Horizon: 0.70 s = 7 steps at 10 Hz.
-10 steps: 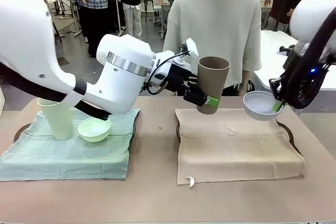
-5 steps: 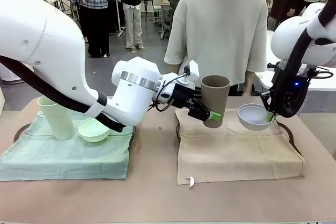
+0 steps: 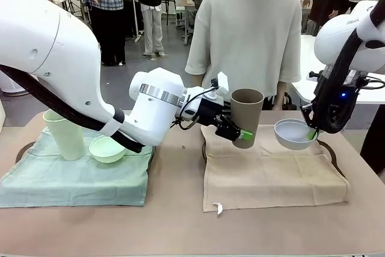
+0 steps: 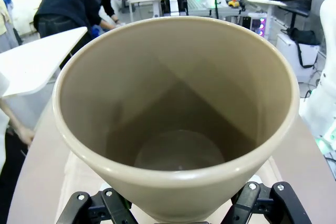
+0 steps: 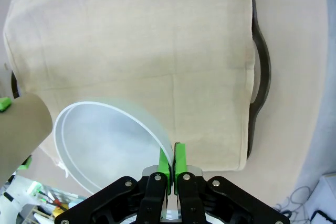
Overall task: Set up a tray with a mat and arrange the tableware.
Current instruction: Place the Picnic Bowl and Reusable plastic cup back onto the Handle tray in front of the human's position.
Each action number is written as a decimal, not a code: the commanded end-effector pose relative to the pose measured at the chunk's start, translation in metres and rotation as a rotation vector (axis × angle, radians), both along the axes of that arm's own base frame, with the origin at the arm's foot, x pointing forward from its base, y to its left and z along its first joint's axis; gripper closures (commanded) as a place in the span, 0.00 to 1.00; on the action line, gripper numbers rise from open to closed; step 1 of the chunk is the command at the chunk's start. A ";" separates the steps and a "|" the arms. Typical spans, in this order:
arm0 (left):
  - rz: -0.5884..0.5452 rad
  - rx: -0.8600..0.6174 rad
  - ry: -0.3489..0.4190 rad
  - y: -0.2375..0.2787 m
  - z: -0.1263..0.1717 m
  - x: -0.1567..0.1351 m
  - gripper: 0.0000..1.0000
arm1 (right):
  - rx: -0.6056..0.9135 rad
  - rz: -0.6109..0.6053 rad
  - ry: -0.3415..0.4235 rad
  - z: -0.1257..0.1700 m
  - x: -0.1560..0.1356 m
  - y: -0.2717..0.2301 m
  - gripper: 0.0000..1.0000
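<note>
Two grips: my left gripper [image 3: 239,132] clamps the brown tumbler [image 3: 246,116], bare inside from its wrist; my right gripper [image 5: 172,162] pinches the pale bowl's [image 5: 107,142] rim above the beige mat [image 5: 142,40].

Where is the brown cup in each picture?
Front view: brown cup sits right of centre, held in the left gripper above the beige mat.
Left wrist view: the cup is seen from above, mouth open.
Right wrist view: the cup's side shows at the left edge.
Shared landmark: the beige mat.
</note>
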<state>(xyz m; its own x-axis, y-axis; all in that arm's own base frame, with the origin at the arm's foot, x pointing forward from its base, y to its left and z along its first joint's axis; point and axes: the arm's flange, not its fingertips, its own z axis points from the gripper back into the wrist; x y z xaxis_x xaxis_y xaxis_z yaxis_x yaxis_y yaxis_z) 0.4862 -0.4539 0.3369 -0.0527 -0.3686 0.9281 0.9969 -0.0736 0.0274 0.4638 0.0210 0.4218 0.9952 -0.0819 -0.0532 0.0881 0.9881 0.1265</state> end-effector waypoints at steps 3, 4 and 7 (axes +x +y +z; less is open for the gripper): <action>-0.060 -0.017 -0.072 -0.007 -0.019 0.010 0.18 | 0.062 0.047 0.036 -0.041 0.017 -0.009 0.96; -0.079 -0.020 -0.082 -0.013 -0.029 0.011 0.18 | 0.082 0.056 0.022 -0.048 0.017 -0.012 0.96; -0.123 0.016 -0.091 -0.028 -0.047 0.021 0.18 | 0.110 0.069 0.003 -0.065 0.029 -0.009 0.96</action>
